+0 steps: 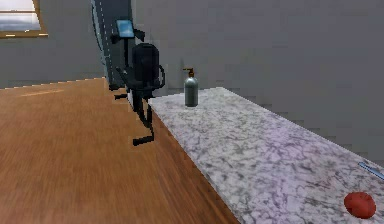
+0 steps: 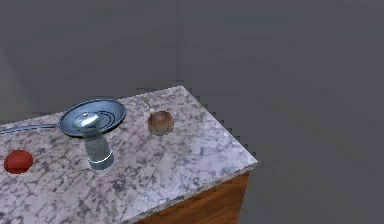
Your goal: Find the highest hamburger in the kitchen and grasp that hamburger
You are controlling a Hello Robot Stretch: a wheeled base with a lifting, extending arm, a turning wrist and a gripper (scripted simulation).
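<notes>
A small round brown thing (image 2: pixel 161 122), bun-like in shape, lies on the speckled stone countertop (image 2: pixel 190 150) in the arm side view, near the counter's far edge and right of a grey pan (image 2: pixel 92 118). I cannot make out more of it than its rounded brown form.
In front of the pan stands a short glass shaker with a domed metal top, and a red round thing (image 2: pixel 18 161) lies at the left. In the forward view the counter (image 1: pixel 250 150) runs along the right with a grey bottle (image 1: pixel 190 90), a red round thing (image 1: pixel 360 204) and a dark upright object (image 1: pixel 145 75). Wooden floor (image 1: pixel 70 150) lies to the left.
</notes>
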